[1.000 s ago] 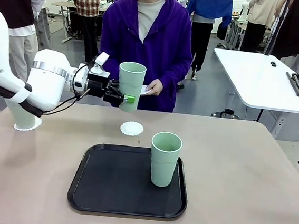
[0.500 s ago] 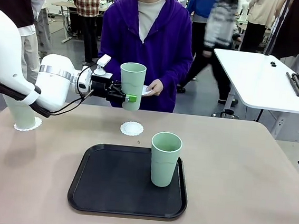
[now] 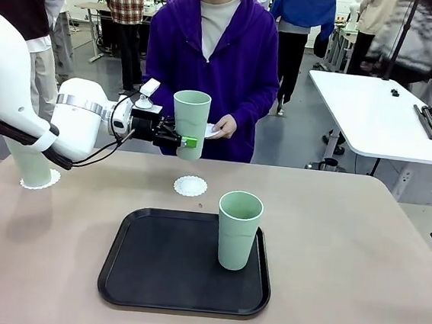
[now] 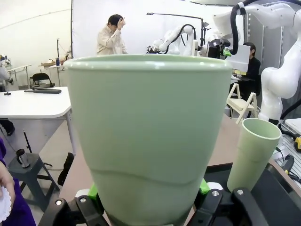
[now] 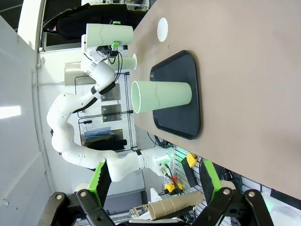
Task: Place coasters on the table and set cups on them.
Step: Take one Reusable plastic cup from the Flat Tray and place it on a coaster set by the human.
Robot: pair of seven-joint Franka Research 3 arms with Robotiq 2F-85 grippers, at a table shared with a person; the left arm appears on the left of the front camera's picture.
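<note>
While L gripper [image 3: 183, 141] clamps a smooth tapered mint cup [image 3: 190, 117], upper centre, R gripper [image 5: 155, 169] gapes empty. Lacy round coaster [image 3: 190, 185] lies below it in frame, on matte tan table [image 3: 344, 259].

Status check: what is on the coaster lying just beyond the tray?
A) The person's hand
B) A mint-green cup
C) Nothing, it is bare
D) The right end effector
C: the coaster lies bare beyond the tray, and the left end effector holds its mint-green cup up in the air, clear of it.
</note>
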